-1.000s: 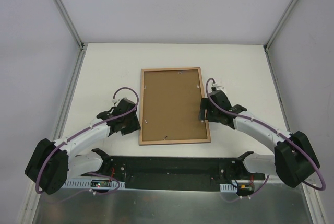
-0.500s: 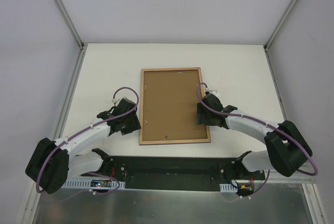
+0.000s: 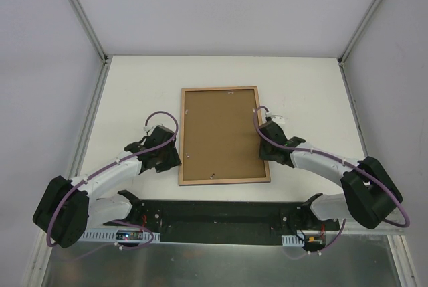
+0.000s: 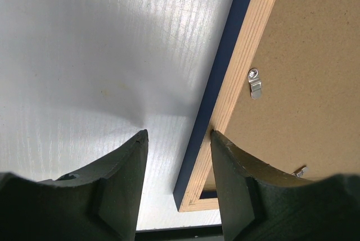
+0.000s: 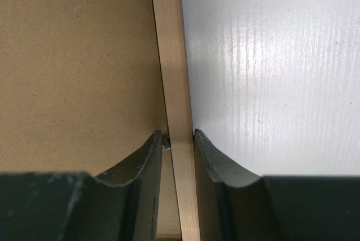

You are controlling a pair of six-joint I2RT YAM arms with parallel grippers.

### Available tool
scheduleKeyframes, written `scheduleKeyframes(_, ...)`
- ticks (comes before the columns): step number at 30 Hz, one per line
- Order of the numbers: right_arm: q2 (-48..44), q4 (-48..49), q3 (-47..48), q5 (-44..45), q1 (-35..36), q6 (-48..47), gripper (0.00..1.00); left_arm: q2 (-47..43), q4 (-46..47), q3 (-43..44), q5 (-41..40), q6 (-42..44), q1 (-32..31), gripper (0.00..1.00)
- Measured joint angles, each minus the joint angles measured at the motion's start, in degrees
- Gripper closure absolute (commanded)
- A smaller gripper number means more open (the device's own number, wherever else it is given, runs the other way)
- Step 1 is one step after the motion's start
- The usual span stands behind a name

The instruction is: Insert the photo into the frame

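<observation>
Mid-table: frame (image 3: 224, 181), face down, pale wood back uppermost, long sides running near to far. A brown backing board (image 3: 222, 133) sits within its rails, with a metal clip (image 4: 255, 82) on the board by the left rail.

On the frame's right long edge, toward the near corner: right gripper (image 5: 177, 133), pinching the wood rail, one finger on the board side, one on the table (image 3: 307, 93) side.

On the left long edge, by the near corner: left gripper (image 4: 179, 133), jaws spread, the frame's blue edge between them.

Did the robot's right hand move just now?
Yes. The right hand came down a little onto the frame's right side, and its fingers closed on that side.
</observation>
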Motion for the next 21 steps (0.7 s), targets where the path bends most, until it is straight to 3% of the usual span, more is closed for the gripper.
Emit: scheduleKeyframes(21, -1.05, 1.46, -1.36, -0.07, 0.02, -0.02, 0.93, -1.18, 0.09, -0.55, -0.04, -0.42, -0.02, 0.5)
